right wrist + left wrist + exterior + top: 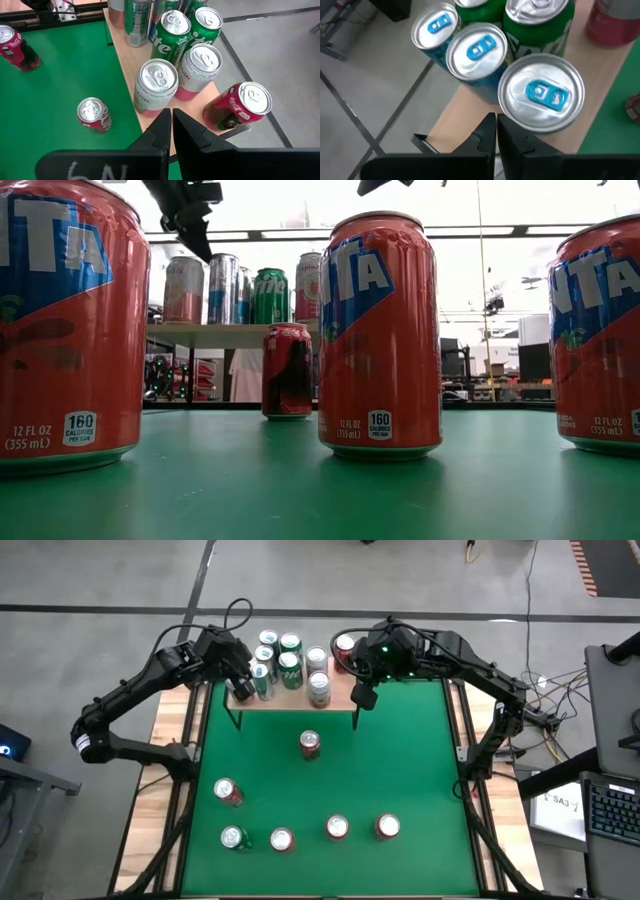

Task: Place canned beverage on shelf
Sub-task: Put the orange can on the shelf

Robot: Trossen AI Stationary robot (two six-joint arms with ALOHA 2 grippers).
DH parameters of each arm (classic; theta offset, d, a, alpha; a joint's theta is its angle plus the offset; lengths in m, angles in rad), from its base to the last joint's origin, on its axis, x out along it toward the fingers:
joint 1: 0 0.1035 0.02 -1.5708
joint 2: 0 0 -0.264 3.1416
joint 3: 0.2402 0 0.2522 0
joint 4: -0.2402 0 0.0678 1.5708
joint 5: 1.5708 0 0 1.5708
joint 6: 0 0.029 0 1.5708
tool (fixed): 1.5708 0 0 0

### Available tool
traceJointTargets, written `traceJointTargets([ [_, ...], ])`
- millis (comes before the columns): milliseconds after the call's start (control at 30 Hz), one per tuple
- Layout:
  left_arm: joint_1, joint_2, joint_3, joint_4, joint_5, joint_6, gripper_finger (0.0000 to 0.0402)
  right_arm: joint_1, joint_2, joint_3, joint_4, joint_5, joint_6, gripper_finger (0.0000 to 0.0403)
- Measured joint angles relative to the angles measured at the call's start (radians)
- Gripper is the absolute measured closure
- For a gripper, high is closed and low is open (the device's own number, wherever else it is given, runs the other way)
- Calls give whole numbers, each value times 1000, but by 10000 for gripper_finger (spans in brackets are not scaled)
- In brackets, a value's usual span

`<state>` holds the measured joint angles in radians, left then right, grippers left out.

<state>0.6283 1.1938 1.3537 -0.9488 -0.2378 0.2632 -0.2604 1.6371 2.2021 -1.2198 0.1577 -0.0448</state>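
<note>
The light-wood shelf (340, 695) stands at the table's far edge and carries several cans: silver-blue and green ones (275, 660) on its left, two pink-white ones (319, 688) in the middle, and a red cola can (237, 107) on its right corner. My left gripper (496, 131) is shut and empty above the shelf's left end (465, 107), next to a blue-tabbed can (540, 92). My right gripper (171, 122) is shut and empty above the shelf's near right edge (150, 122). A red can (310, 744) stands on the green table in front of the shelf.
Several more red cans stand on the green table toward its near edge (228, 791) (282, 839) (337, 828) (387, 827), plus one green-topped can (234, 837). In the low view they stand close to the camera (380, 330). Green table shows bare between them and the shelf.
</note>
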Motion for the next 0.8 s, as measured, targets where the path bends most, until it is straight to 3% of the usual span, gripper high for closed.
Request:
traceJointTargets([
  [567, -21, -2, 1, -12, 21, -45, 402, 0, 0, 0, 2, 0, 10, 394],
  [800, -75, -99, 5, -7, 14, -89, 402, 20, 0, 0, -32, -13, 183, 394],
])
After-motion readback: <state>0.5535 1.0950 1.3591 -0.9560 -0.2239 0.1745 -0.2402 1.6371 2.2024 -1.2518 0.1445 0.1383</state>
